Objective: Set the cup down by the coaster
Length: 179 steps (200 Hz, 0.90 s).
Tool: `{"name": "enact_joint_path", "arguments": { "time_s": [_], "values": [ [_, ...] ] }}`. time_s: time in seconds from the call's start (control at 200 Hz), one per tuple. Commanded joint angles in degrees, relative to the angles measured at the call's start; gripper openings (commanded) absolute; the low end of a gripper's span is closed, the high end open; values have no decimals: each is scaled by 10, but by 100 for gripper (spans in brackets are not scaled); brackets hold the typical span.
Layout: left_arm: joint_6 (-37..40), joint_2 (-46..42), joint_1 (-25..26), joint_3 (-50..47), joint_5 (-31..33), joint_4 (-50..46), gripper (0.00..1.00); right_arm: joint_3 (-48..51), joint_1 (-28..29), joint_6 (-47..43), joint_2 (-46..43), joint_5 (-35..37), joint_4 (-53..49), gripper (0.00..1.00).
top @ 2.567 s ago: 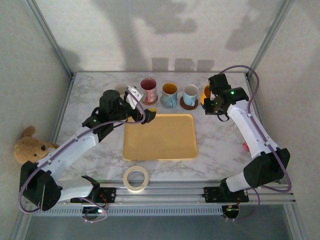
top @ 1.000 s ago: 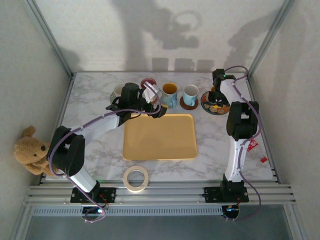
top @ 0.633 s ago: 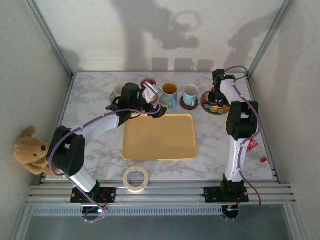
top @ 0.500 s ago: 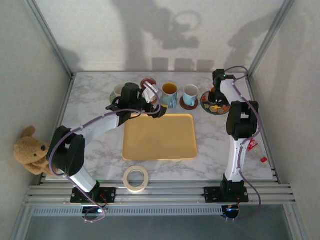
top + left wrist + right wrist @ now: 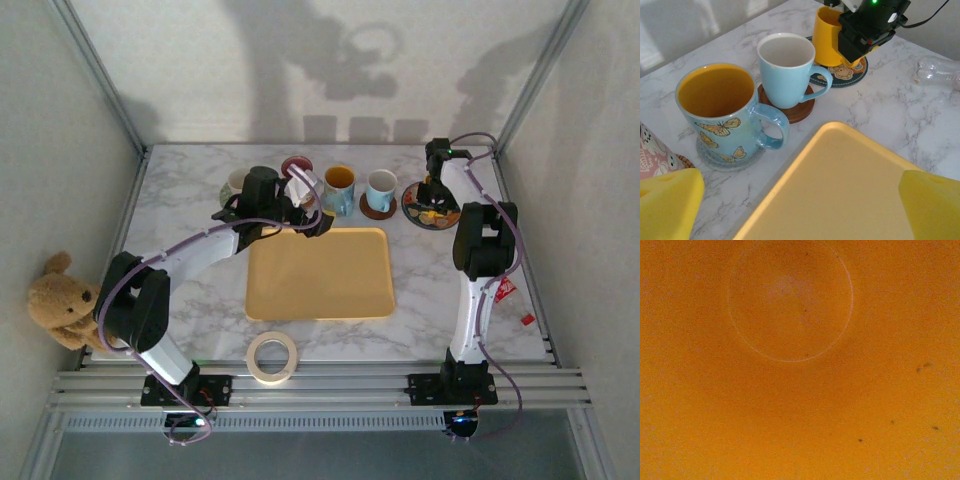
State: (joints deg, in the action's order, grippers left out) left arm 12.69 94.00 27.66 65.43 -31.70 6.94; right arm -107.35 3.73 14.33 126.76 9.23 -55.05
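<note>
Across the white marble table (image 5: 425,290), with the flat yellow plastic tray (image 5: 320,272) at its centre, both arms reach to the row of mugs along the far edge.

Your left gripper (image 5: 800,205) hovers over the middle of the tray's far edge, its yellow pads (image 5: 670,200) spread wide and holding nothing.

Your right gripper (image 5: 855,47) sits at the rim of the plain yellow cup (image 5: 826,36). That cup stands upright on the far part of the dark round coaster with a bear print (image 5: 840,77), at the right end of the row. The right wrist camera looks straight down onto the cup's orange-yellow floor. Whether those jaws pinch the cup wall or stand free of it cannot be told.

Just to the left stands the light blue mug (image 5: 787,70) on its brown wooden coaster (image 5: 800,107). Left of it stands the blue butterfly mug (image 5: 720,110).

The placement looks all but done, so the step in hand is likely the release. Open the right jaws fully before you move, and check that the cup rests flat. Then lift straight up, so no finger catches the rim and tips the cup. Clear the rim before you swing away, and swing right, away from the light blue mug close by.
</note>
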Motion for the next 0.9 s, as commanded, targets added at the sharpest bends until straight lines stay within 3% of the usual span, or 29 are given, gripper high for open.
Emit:
{"name": "enact_joint_path", "arguments": {
  "time_s": [0.0,0.33,0.561,0.796,0.891],
  "values": [
    [8,-17,4,-9,9,-8,100,-4,-2,6,-4,3,-1,29],
    [6,-34,4,-29,15,-2,100,0,-2,12,-14,3,-3,43],
    [23,-46,4,-25,26,-29,100,37,-2,20,-69,-2,16,53],
    [26,-78,4,-16,31,-35,100,63,-2,26,-150,2,34,79],
    [20,-94,4,-4,47,-36,100,78,-1,19,-193,-1,50,83]
  ]
}}
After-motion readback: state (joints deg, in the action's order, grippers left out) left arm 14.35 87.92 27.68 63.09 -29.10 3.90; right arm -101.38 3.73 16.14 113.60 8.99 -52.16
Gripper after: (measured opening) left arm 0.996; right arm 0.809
